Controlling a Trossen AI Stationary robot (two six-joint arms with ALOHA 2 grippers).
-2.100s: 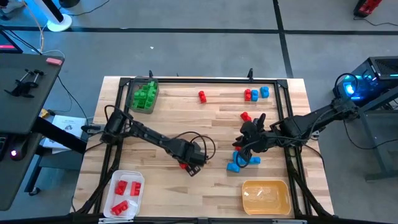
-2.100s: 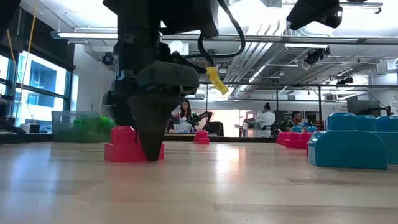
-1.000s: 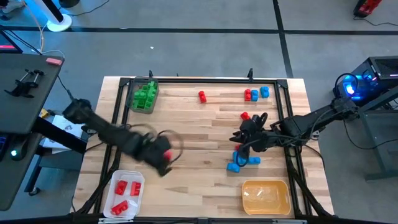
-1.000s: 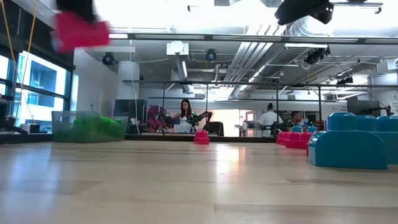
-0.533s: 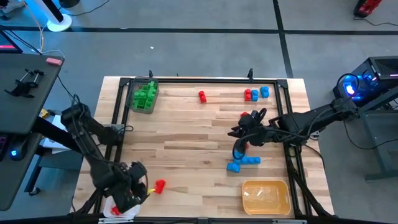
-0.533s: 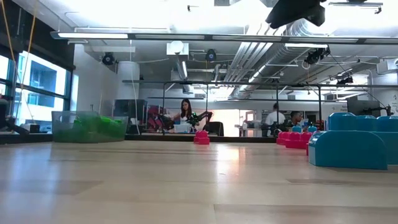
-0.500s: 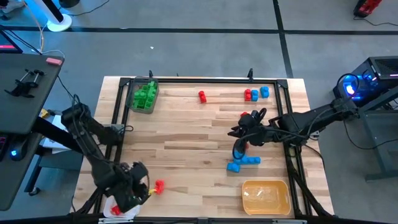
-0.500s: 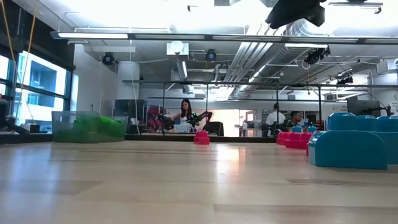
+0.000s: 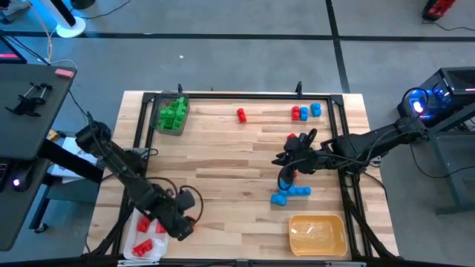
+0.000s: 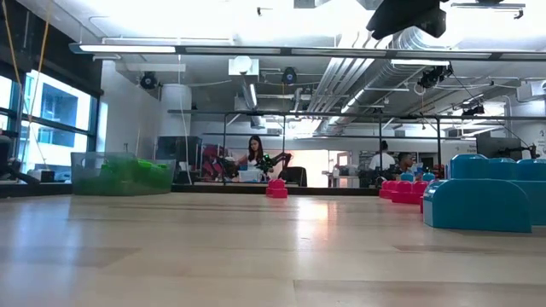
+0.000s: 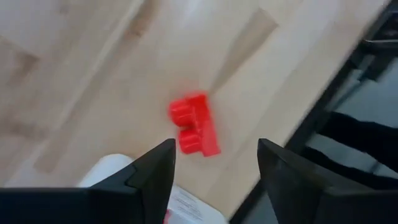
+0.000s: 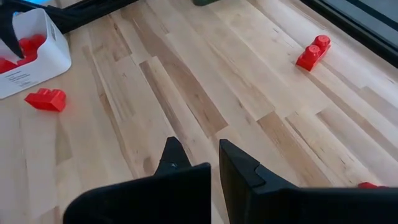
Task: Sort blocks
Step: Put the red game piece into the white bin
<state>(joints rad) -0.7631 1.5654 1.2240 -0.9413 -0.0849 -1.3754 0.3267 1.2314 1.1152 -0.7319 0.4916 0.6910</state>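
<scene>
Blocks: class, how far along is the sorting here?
Done: green blocks sit in the grey tray, some reds in the white tray. In hand: nothing; the left end effector is open over a red block lying beside the white tray; the right end effector, shut, is near the blue cluster. Left: that red, other loose reds and blues; the yellow tray holds none.

A light wooden table [image 9: 223, 148] framed by a black metal frame [image 9: 245, 95] carries three trays: a grey tray [image 9: 162, 126] at the far left corner, a white tray [image 9: 130, 239] at the near left corner, and a yellow tray [image 9: 318, 234] at the near right. Left of the table stands a dark side desk [image 9: 30, 111]. A blue-lit computer case [image 9: 438, 93] sits to the right. Beyond the table, people [image 10: 253, 158] sit in an open office.
</scene>
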